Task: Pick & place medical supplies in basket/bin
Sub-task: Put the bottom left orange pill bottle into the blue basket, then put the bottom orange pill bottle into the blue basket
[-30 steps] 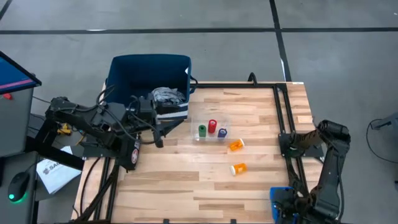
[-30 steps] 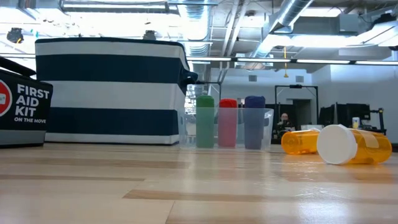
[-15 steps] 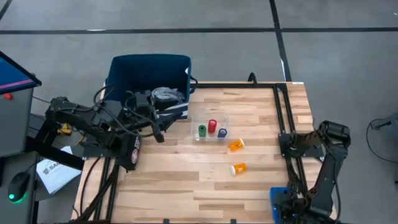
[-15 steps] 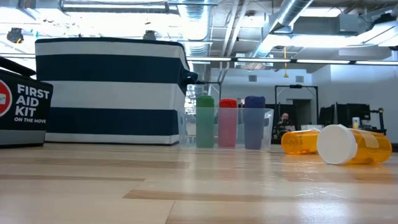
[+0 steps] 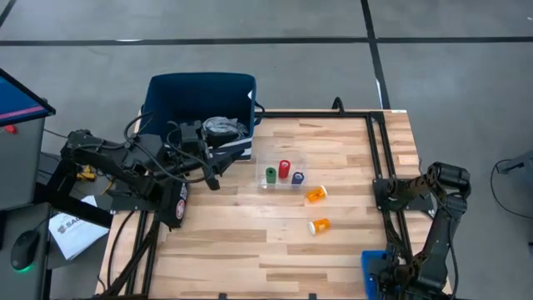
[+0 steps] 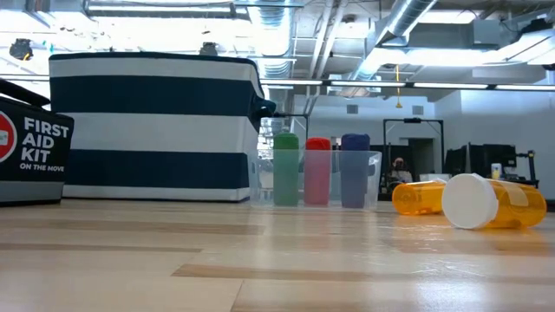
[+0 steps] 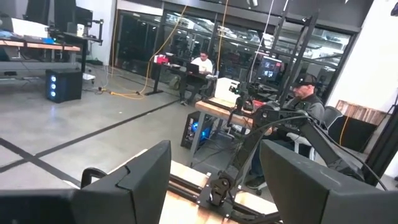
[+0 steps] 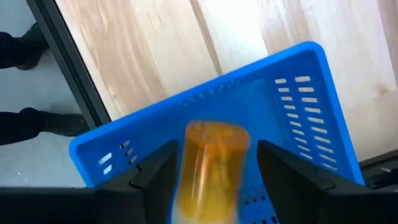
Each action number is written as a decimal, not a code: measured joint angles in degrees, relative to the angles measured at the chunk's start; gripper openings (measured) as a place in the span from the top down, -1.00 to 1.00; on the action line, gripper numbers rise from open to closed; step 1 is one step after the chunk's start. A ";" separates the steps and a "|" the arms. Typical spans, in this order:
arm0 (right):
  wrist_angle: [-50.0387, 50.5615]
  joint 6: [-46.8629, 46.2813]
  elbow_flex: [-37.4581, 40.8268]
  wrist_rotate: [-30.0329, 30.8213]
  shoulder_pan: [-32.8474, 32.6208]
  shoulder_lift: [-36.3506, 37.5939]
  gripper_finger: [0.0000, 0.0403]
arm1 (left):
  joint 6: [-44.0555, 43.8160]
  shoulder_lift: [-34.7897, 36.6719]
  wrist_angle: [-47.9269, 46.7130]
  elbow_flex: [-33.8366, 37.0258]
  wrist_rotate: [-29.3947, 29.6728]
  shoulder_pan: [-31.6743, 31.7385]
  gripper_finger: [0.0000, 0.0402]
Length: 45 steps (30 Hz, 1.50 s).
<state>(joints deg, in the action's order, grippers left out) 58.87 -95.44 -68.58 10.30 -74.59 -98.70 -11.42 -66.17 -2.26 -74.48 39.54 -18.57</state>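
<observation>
The navy striped basket [image 5: 200, 104] [image 6: 156, 121] stands at the table's far left corner, with the grey-blue cloth bundle [image 5: 223, 127] inside it. My left gripper [image 5: 214, 180] [image 7: 214, 149] hangs open beside the basket's near wall, holding nothing. Green, red and purple cylinders [image 5: 284, 172] [image 6: 317, 169] stand upright in a clear tray. Two orange pill bottles [image 5: 316, 194] [image 5: 319, 226] lie on their sides on the wood. My right gripper [image 8: 217, 152] is open over the bright-blue bin [image 8: 292, 99] [image 5: 376, 275]. A blurred orange pill bottle [image 8: 211, 162] shows between its fingers.
A black first-aid kit bag [image 6: 30, 143] [image 5: 177, 202] sits at the table's left edge, near the basket. A black frame rail [image 5: 379, 167] runs along the right side. Bare wood lies at the near middle [image 5: 250, 250]. People sit at desks in the room beyond.
My left arm's wrist has drawn slightly toward the far edge, closer to the basket, and now covers a little more of the cloth bundle. Nothing on the table has moved.
</observation>
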 joint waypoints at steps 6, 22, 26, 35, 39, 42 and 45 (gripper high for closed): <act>-0.88 0.26 0.00 -1.01 0.02 0.00 -0.21 | 0.00 0.00 0.00 0.00 -0.01 0.00 -0.18; 6.05 9.60 -1.31 19.08 10.22 14.04 -0.24 | 0.66 -0.01 -4.37 0.00 -3.34 -0.51 -0.18; 5.80 24.12 -1.17 19.81 17.45 16.45 -0.31 | 5.13 -0.02 -10.17 0.00 -5.44 -3.20 -0.18; -3.26 57.70 6.05 2.59 35.32 18.16 -0.54 | 4.98 -0.02 -22.17 0.00 -6.70 -8.68 -0.34; -6.01 68.70 8.16 -1.80 41.15 18.14 -0.58 | 4.98 -0.02 -24.96 0.00 -6.70 -9.94 -0.39; -8.93 77.92 9.37 -2.90 44.28 17.15 -0.59 | 4.98 -0.02 -26.76 0.00 -6.54 -10.76 -0.40; -10.45 81.75 11.16 -6.04 47.02 15.76 -0.59 | 4.97 0.00 -27.63 0.00 -6.69 -11.48 -0.40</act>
<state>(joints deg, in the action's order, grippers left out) 48.42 -13.69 -57.42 4.26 -27.57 -82.93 -6.45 -66.17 -29.90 -74.48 32.85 -30.05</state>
